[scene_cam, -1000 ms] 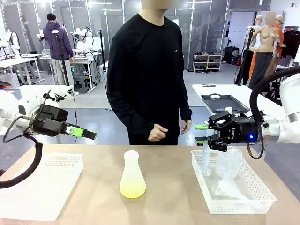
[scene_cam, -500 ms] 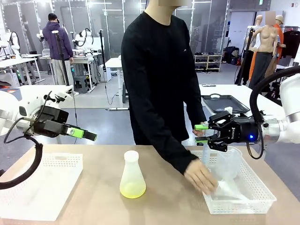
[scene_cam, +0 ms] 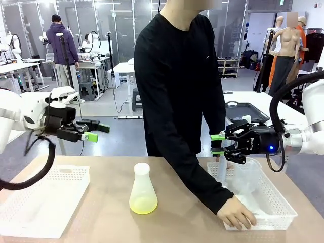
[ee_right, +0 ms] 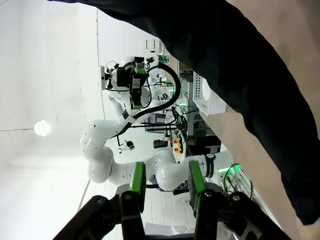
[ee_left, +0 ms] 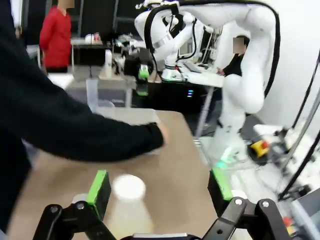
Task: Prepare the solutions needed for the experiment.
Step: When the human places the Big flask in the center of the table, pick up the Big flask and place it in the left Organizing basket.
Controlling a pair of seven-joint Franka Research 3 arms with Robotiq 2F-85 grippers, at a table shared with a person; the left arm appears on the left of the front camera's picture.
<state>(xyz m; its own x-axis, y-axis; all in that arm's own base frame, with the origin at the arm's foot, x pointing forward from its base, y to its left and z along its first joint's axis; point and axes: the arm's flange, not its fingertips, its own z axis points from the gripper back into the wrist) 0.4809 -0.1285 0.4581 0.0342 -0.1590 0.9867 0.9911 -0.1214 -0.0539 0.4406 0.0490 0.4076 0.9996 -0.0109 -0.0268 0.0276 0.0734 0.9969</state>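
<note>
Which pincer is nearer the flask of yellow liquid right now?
Probably the left pincer, open, up and to the robot's left of the flask. The right pincer hangs farther off, over the right basket.

Grey floor [scene_cam: 101, 129], glass partition wall [scene_cam: 101, 30] behind, white worktables [scene_cam: 20, 68] left, shoe shelf [scene_cam: 229, 68] far right.
</note>
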